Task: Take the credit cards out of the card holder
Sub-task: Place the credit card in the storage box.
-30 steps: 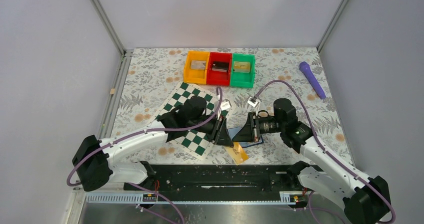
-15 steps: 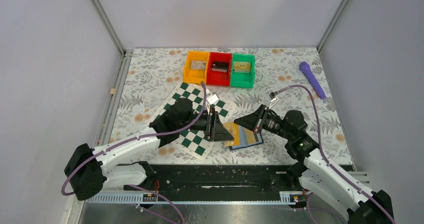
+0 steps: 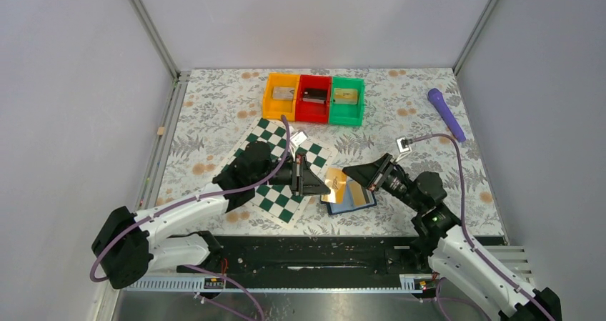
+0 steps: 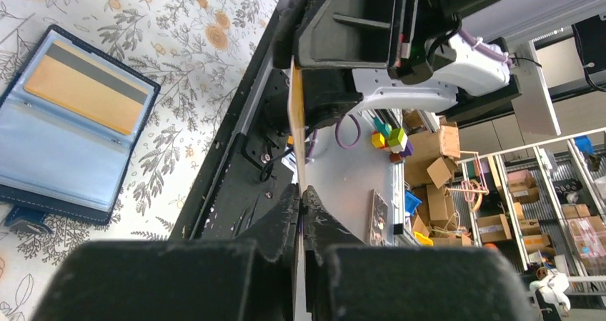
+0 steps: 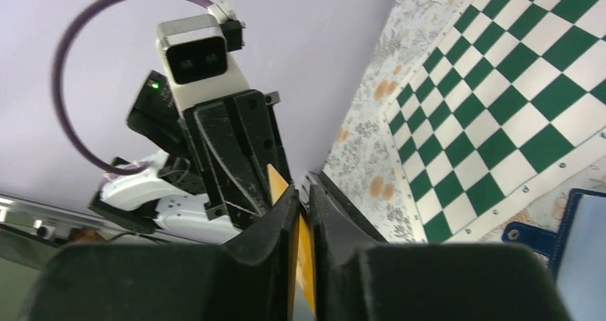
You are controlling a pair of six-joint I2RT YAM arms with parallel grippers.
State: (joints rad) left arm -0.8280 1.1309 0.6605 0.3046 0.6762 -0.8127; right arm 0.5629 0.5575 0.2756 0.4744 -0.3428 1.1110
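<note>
- The chessboard (image 3: 277, 199) lies on the floral counter (image 3: 214, 121) just left of the card holder, one edge close beside it.
- My left gripper (image 4: 301, 192) hangs just left of the card holder, jaws pressed together on the left long edge of a credit card (image 3: 336, 184). I judge that pinching only the very edge leaves the rest of the card free for my other side to take.
- That credit card is in the air over the left part of the card holder, clear of the pockets. It is held roughly flat, its broad face up. Its long axis runs roughly front to back, with the grippers at its left edge and its back right corner.
- The card holder (image 3: 351, 201) lies open on the counter with its pockets up, which keeps the slots reachable from above. A second credit card (image 4: 82, 96), tan-gold with a dark stripe, sits in one pocket with its long side along the pocket mouth. That one is not yet out.
- My right gripper (image 5: 303, 196) is above the right part of the card holder, jaws close about the back right corner of the lifted card. I cannot tell whether they pinch it or merely flank it. To me this looks like a hand-over between my two sides.
</note>
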